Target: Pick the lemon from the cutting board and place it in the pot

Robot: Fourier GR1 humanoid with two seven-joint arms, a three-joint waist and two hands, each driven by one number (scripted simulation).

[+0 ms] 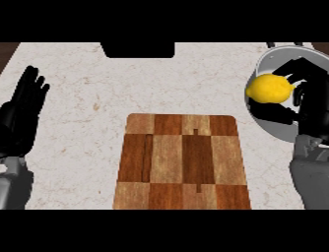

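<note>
Curling round the round yellow lemon (269, 88), the black right hand (314, 101) is seen at the right side of the head view, its fingers and thumb closed about the fruit. The lemon is held over the left part of the round grey metal pot (263, 64), whose pale rim shows above and to the left of the hand; whether the fruit touches the pot's inside cannot be told. The right grey forearm (320, 179) comes up from the lower right corner. Just left of the pot, well apart from the lemon, the rectangular chequered wooden cutting board (182, 161) lies flat in the middle of the pale marbled table (87, 88), with nothing on it. A dark rectangular shape (138, 50) is cut off at the table's far edge. At the left side, the black left hand (18, 113) is held open with straight fingers pointing up, resting above its grey forearm (4, 189) and holding nothing.
</note>
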